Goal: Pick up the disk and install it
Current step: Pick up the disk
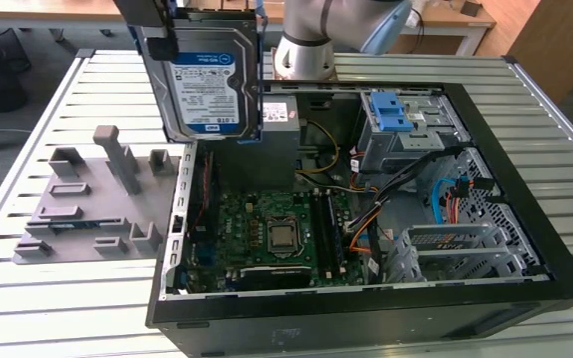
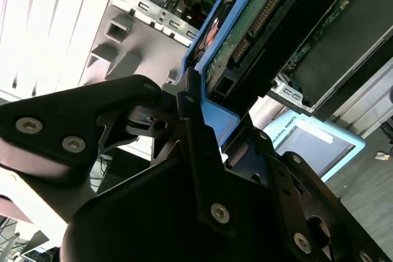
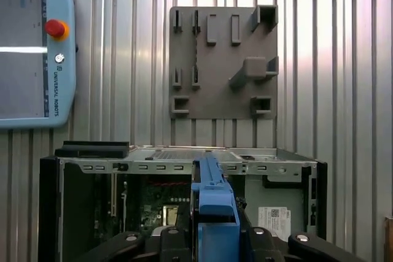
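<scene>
I see the big metal table (image 1: pixel 57 313) with the open computer case (image 1: pixel 366 309) on it. A grey holder plate (image 1: pixel 87 216) lies beside the case. The disk (image 1: pixel 207 82) hangs upright over the case's edge, and my gripper (image 2: pixel 206 121) squeezes it tight.

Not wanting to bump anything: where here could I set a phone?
Bare slatted metal table shows between the grey plastic fixture board and the near edge, and a strip along the black computer case on the exterior view's right. Inside the case is crowded.

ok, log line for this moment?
end effector: shut on silver-grey hard drive in blue plastic bracket; drive: upright, airborne above open black computer case; install: not done
</scene>
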